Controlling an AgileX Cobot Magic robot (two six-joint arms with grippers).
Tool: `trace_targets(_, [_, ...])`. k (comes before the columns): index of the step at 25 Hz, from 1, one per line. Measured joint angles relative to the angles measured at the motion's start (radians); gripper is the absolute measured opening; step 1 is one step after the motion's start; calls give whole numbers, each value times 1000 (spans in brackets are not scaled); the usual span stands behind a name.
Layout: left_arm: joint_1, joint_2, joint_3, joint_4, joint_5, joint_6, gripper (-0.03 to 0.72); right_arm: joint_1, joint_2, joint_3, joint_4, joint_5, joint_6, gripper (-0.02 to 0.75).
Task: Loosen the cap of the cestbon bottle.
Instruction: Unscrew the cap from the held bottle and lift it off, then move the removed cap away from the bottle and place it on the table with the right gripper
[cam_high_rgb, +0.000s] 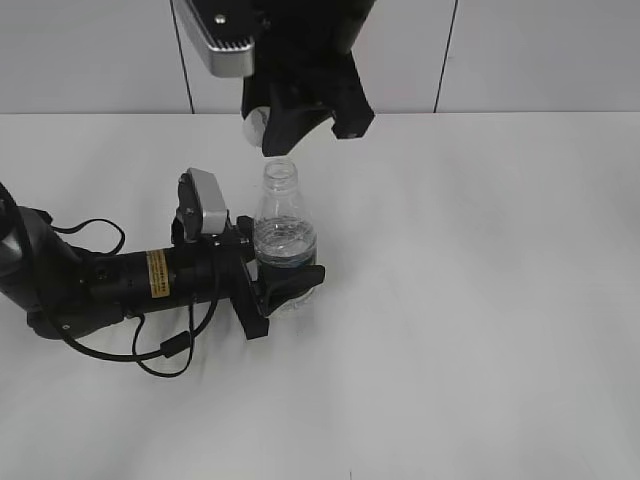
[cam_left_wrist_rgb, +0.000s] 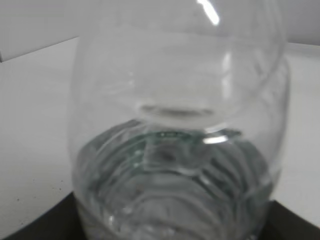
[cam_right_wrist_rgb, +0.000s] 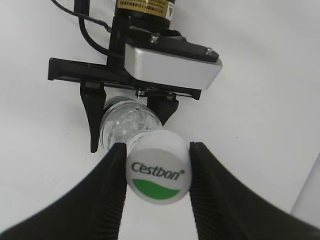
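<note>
The clear cestbon bottle (cam_high_rgb: 285, 235) stands upright on the white table, its ribbed neck open at the top. My left gripper (cam_high_rgb: 292, 286) is shut on its lower body from the left. In the left wrist view the bottle (cam_left_wrist_rgb: 175, 125) fills the frame. My right gripper (cam_high_rgb: 268, 137) hangs just above the neck and is shut on the white cap (cam_high_rgb: 255, 125), which is off the bottle. In the right wrist view the cap (cam_right_wrist_rgb: 157, 175), with green mark and "Cestbon" lettering, sits between the right gripper's (cam_right_wrist_rgb: 157, 146) fingers, above the bottle (cam_right_wrist_rgb: 122, 122).
The left arm (cam_high_rgb: 120, 280) lies along the table at the left with a loose black cable (cam_high_rgb: 165, 350) beside it. The white table (cam_high_rgb: 480, 300) spreads to the right and front. A white panelled wall (cam_high_rgb: 540, 50) stands behind.
</note>
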Motion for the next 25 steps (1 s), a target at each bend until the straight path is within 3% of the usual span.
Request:
trace_targets(4, [0, 0, 0, 3, 0, 0, 406, 6, -27, 0, -52, 0, 215, 292])
trace_targets(15, [0, 0, 0, 4, 0, 0, 406, -9, -77, 0, -406, 0, 1260, 292])
trace_targets(20, [0, 0, 0, 4, 0, 0, 406, -85, -81, 0, -398, 0, 1400, 292])
trace_targets(25, [0, 0, 0, 4, 0, 0, 406, -250, -84, 49, -313, 0, 1416, 292])
